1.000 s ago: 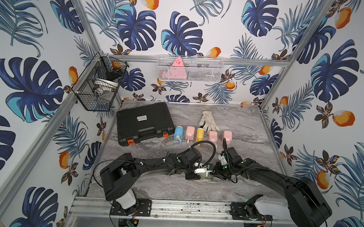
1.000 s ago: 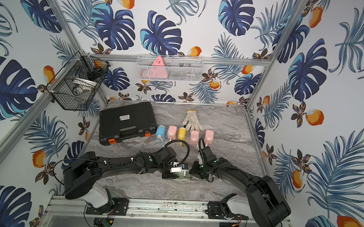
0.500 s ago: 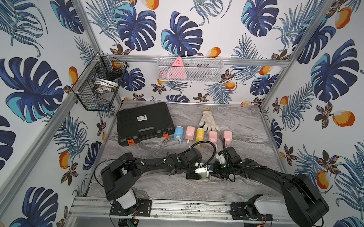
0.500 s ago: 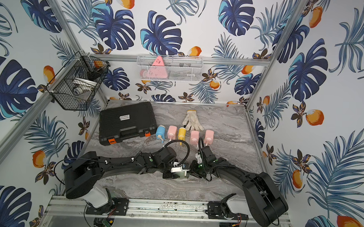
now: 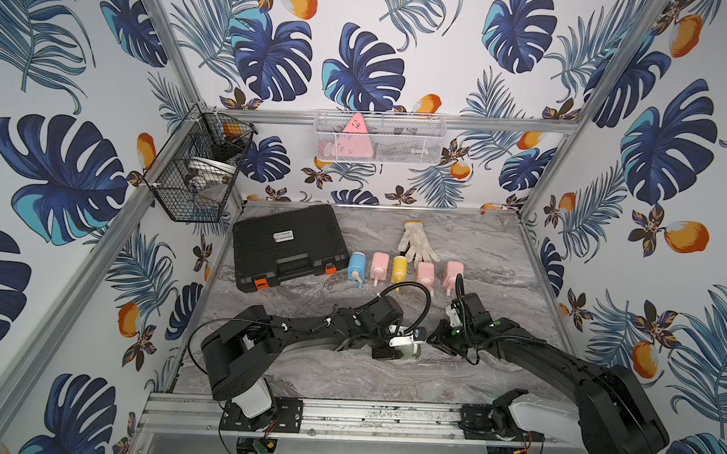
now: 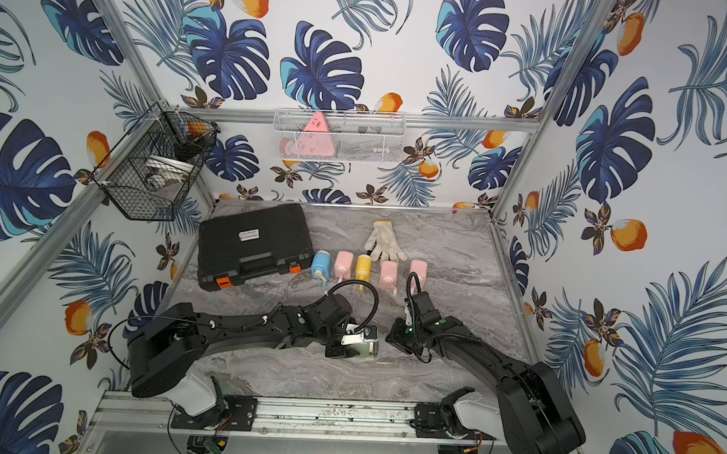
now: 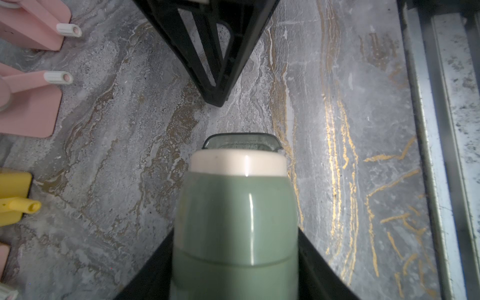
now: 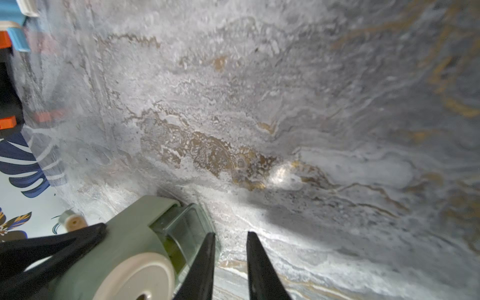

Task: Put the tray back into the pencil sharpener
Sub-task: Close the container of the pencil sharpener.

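Observation:
The pencil sharpener [image 5: 406, 349] [image 6: 362, 345] is a green body with a cream end, lying on the marble table near the front middle. My left gripper [image 5: 395, 341] [image 7: 235, 231] is shut on its green body [image 7: 233, 207]. The tray [image 7: 240, 141] [image 8: 187, 228], of clear smoky plastic, sits in the sharpener's slot with its end standing a little proud. My right gripper [image 5: 432, 340] [image 6: 391, 338] [image 8: 230, 236] is just to the right of the sharpener. Its jaws stand narrowly apart and hold nothing, and both fingers stand just clear of the tray's outer face.
A black tool case [image 5: 288, 246] lies at the back left. In front of a white glove [image 5: 417, 242] runs a row of blue, pink and yellow bottles [image 5: 398, 268], just behind both arms. Wire baskets [image 5: 197, 168] hang on the walls. A metal rail [image 7: 441, 130] edges the table's front.
The right gripper's jaws have drawn closer together beside the tray end. The left arm and the sharpener have stayed where they were.

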Controlling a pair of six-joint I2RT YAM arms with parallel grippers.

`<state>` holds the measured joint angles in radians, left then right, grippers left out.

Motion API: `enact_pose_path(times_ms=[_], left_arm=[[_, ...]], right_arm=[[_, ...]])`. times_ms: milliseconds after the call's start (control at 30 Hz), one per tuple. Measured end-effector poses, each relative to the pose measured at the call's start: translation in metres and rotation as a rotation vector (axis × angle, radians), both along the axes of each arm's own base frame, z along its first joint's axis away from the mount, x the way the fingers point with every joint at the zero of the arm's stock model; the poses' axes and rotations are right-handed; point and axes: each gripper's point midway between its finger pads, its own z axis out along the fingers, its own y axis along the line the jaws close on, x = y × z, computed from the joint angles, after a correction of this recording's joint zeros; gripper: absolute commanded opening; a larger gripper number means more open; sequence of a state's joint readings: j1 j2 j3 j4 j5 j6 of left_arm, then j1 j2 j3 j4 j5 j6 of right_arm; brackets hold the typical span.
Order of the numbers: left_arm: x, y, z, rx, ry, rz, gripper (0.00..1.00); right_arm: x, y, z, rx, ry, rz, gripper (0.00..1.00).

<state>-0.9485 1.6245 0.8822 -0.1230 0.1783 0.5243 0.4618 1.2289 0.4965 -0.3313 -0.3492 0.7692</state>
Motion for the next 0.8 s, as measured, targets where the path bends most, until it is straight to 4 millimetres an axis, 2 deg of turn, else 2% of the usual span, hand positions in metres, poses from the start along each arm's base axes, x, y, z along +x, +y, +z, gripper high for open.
enact_pose_path(times_ms=[367, 800], left_arm=[[0.0, -0.001, -0.002, 0.002, 0.005, 0.001, 0.13], [0.0, -0.002, -0.003, 0.002, 0.008, 0.0, 0.13]], right_arm=[[-0.011, 0.029, -0.008, 0.127, 0.07, 0.091, 0.2], [-0.013, 0.041, -0.012, 0.186, 0.096, 0.124, 0.2]])
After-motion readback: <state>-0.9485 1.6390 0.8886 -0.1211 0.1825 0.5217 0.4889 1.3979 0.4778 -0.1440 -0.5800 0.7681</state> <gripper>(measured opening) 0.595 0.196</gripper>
